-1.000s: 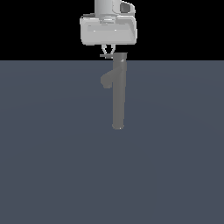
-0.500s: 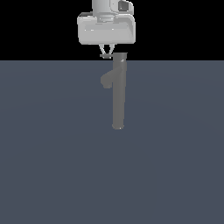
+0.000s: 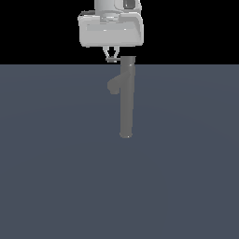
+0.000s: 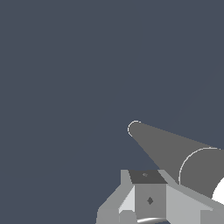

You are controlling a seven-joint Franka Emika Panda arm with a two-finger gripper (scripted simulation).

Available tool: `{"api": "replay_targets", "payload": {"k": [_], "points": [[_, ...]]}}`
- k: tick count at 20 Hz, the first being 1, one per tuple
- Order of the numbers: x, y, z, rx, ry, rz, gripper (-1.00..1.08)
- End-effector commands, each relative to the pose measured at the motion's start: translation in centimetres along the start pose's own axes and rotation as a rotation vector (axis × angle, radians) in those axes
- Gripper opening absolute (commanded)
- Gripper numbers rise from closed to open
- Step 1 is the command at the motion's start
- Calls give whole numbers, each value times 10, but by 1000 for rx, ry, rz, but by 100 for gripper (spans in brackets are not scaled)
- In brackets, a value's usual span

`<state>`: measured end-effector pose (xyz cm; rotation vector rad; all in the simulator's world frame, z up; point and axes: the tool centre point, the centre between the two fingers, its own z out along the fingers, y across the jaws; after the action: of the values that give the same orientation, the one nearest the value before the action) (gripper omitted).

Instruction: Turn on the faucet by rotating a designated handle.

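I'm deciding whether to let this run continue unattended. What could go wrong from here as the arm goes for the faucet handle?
1. The gripper hangs at the top of the faucet, on the spout's side. It may press the column instead of the thin handle, which neither view shows clearly.
2. In the wrist view the column runs beside the gripper's fingers, not between them, so closing may catch nothing.

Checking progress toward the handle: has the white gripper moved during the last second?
Yes, slightly. In the exterior view the white gripper has risen a little and edged toward that view's left, judged against the fixed tall grey cylindrical faucet.
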<state>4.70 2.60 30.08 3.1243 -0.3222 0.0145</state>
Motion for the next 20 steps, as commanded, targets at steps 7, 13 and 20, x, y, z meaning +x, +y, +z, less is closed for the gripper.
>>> {"api": "replay_targets", "payload": {"k": [7,13,20], "points": [[-21,7,0,0,-3,-2,-100],[-39,13,0,0,-6,-5,-100],[-41,24,0,1,5,1,-100]]}}
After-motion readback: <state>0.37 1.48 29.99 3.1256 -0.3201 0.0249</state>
